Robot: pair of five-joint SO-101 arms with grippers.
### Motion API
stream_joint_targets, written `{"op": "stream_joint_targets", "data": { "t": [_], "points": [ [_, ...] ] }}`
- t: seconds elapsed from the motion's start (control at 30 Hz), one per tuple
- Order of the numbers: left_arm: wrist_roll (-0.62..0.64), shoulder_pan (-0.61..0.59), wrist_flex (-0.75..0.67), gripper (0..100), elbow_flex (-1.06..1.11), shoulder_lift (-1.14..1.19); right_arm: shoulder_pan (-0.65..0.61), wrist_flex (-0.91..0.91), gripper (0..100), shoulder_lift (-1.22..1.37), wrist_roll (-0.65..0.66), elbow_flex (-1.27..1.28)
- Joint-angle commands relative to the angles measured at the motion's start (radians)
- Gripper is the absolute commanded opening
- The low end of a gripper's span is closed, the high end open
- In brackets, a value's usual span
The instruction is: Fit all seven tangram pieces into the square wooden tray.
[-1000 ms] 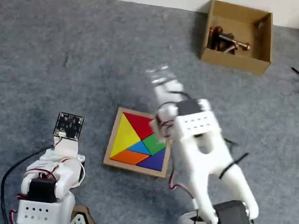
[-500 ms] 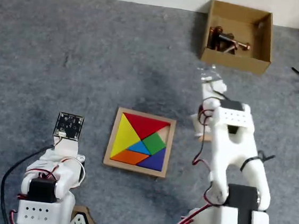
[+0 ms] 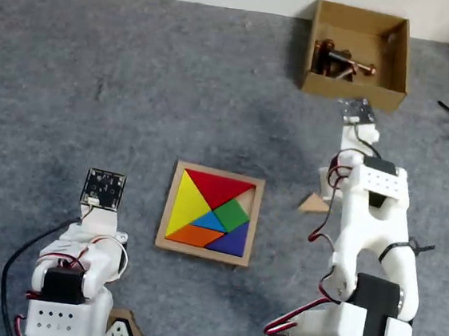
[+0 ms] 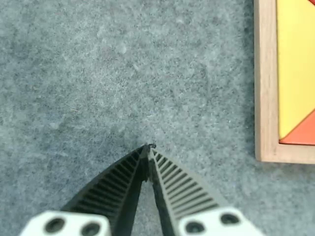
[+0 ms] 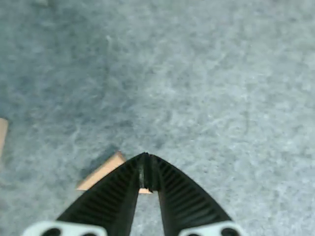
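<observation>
The right claw [image 5: 147,162] was closed, jaws together, its tips hanging over one edge of a tan triangle [image 5: 101,174] lying flat on the grey surface [image 3: 97,82]. I could not tell whether the tips touched the piece. From the high view that tan triangle [image 3: 315,202] lay just beside the right arm, apart from the tray [image 3: 168,204] and to its right-arm side.

The left claw [image 4: 148,150] was also closed, jaws pressed together and holding nothing. It pointed at bare surface near a corner of the tray [image 4: 263,98], where a yellow piece [image 4: 295,64] and an orange piece [image 4: 302,132] sat against the rim.

Inside the tray lay red [image 3: 216,187], yellow, green [image 3: 233,215], blue [image 3: 211,221], orange and purple [image 3: 233,239] pieces. A sliver of bare wood showed beside the red one.

A cardboard box [image 3: 349,91] stood at the far edge beyond the right arm.
</observation>
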Motion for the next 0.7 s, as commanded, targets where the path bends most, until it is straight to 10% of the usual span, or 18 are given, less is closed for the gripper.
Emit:
{"op": "stream_joint_targets", "data": {
  "t": [0.0, 0.67],
  "points": [
    [0.002, 0.012, 0.003, 1, 0.018, -0.010, 0.016, -0.019, 1.0, -0.012, -0.011, -0.002],
    [0.002, 0.012, 0.003, 1, 0.018, -0.010, 0.044, 0.137, 1.0, -0.008, -0.137, 0.054]
  ]
}}
